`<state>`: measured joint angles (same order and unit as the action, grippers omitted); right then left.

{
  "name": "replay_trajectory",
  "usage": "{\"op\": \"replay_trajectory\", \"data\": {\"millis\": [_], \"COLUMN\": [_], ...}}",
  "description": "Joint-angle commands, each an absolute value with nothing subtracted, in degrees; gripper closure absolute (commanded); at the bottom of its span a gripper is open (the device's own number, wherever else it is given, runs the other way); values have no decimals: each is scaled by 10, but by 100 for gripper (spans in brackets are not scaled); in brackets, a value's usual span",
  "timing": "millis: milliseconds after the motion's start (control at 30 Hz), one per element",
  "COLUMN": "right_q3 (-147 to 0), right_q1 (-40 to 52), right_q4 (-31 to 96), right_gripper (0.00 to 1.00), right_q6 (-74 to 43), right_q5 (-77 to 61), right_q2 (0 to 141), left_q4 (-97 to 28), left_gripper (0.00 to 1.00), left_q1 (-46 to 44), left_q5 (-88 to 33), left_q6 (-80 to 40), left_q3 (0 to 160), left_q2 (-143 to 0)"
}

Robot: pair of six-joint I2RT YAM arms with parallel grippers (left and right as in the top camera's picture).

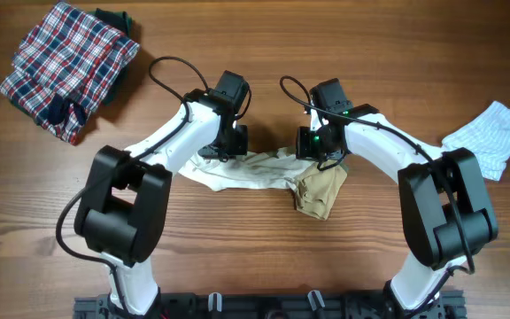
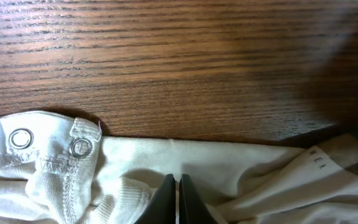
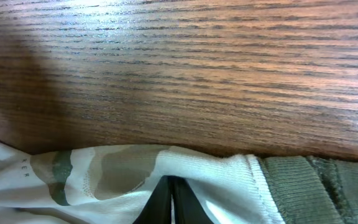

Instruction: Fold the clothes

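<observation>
A cream-white top [image 1: 251, 171] with a tan-beige sleeve part [image 1: 319, 190] lies crumpled at the table's middle. My left gripper [image 1: 222, 152] is shut on its far left edge; the left wrist view shows the jaws [image 2: 178, 182] pinched together on the cream cloth [image 2: 241, 168] next to two metal snaps [image 2: 79, 147]. My right gripper [image 1: 324, 156] is shut on its far right edge; the right wrist view shows the jaws [image 3: 170, 183] closed on white ribbed cloth [image 3: 222, 177] beside an olive edge [image 3: 303, 186]. A pale blue striped garment [image 1: 494, 137] lies at the far right.
A folded red, white and blue plaid garment [image 1: 67, 66] lies at the far left corner, over something dark green [image 1: 118, 19]. The wooden table [image 1: 264, 44] stretches beyond both grippers.
</observation>
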<state>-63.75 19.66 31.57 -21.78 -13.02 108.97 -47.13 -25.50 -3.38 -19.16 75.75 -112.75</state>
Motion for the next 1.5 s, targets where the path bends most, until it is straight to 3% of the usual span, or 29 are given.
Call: {"op": "replay_trajectory", "data": {"millis": [0, 333, 500, 733, 900, 1233, 1467], "right_q3": [-631, -631, -631, -631, -631, -631, -631], "right_q1": [190, 190, 190, 190, 190, 190, 190], "right_q4": [321, 322, 322, 321, 320, 315, 310], "right_gripper": [96, 96, 96, 95, 96, 96, 96], "right_q6": [-210, -209, -210, -210, -210, -210, -212], "right_q5": [-98, -99, -98, -98, -98, -98, -103], "right_q2": [1114, 1114, 1114, 1114, 1114, 1114, 1114], "left_q4": [-467, -491, -554, -580, -631, -628, -446], "left_gripper": [96, 96, 96, 96, 96, 96, 96], "left_q1": [-256, -256, -256, -256, -252, -236, -237], "left_q5": [-41, -34, 39, 51, 141, 142, -51], "left_q6": [-182, -182, -204, -217, -266, -284, -233], "left_q3": [740, 723, 723, 724, 724, 726, 726], "left_q2": [-1134, -1134, -1134, -1121, -1109, -1054, -1032]}}
